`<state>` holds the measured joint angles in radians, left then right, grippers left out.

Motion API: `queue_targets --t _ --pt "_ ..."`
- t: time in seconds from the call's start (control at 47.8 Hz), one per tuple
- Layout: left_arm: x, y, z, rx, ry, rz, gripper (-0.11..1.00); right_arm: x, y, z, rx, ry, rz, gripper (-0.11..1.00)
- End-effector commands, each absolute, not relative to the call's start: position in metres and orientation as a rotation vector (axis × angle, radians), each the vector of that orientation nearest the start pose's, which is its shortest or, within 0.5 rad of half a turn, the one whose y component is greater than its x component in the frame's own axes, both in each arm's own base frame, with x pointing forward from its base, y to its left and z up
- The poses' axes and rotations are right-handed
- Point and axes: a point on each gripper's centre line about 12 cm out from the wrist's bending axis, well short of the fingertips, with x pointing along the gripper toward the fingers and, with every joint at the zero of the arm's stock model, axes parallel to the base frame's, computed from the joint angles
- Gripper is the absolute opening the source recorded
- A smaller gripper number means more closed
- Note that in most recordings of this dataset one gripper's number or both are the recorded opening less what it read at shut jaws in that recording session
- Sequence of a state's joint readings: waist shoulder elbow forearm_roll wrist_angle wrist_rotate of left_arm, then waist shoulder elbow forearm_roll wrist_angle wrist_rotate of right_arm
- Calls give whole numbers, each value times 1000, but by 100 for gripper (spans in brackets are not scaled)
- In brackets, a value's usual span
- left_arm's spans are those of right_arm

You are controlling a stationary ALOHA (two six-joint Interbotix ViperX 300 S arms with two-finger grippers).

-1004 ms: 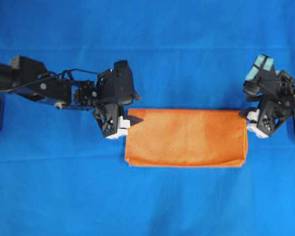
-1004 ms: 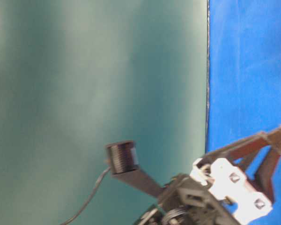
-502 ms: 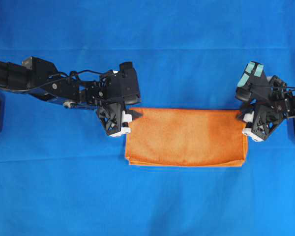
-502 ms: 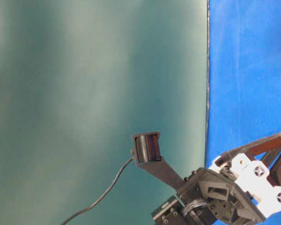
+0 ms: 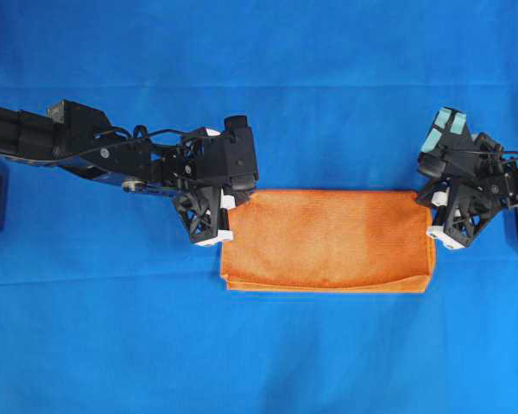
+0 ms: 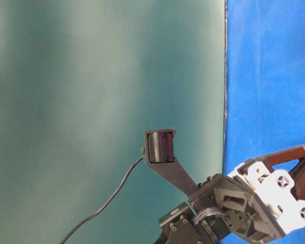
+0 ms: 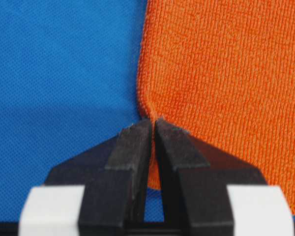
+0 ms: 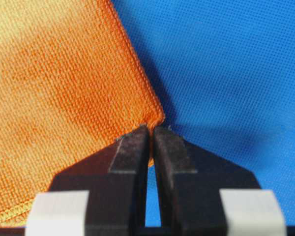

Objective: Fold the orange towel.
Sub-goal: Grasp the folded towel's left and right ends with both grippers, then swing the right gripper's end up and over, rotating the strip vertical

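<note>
Blue table cloth [image 5: 259, 345] covers the table. Orange towel [image 5: 328, 240] lies folded in half at centre, flat. Left gripper [image 5: 233, 200] is closed on its upper-left corner; right gripper [image 5: 425, 198] closed at the upper-right corner, apparently pinching the hem there.

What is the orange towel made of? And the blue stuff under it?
The orange towel looks like soft, fuzzy terry cloth: the left wrist view shows rows of tiny loops, and the right wrist view a stitched hem. The blue table cloth looks like thin woven or knit fabric, matte, with a fine dotted weave. The exact fibre cannot be told.
</note>
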<state>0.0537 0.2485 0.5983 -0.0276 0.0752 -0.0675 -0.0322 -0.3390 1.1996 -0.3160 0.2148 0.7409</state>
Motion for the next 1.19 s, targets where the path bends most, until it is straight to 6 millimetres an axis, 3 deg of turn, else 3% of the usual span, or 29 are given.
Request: queue_targets --t 0.0,0.105,0.397,0.565,0.774,1.046,1.172 --pt "404 20 97 -114 897 88 2 212 -15 107 375 989 -309 3" --pt "403 20 109 -120 899 90 2 214 -16 117 376 957 -309 3" --pt "394 17 179 -121 873 79 2 209 -21 168 368 843 -335 3" --pt "388 14 208 -111 817 69 2 201 -23 195 373 766 -340 3" --pt "386 17 224 -104 775 70 2 196 -23 213 373 693 -326 3" --pt "389 18 227 -103 765 73 2 201 -25 211 341 694 -326 3" --pt "391 12 229 -98 747 57 2 203 -36 212 317 679 -368 3"
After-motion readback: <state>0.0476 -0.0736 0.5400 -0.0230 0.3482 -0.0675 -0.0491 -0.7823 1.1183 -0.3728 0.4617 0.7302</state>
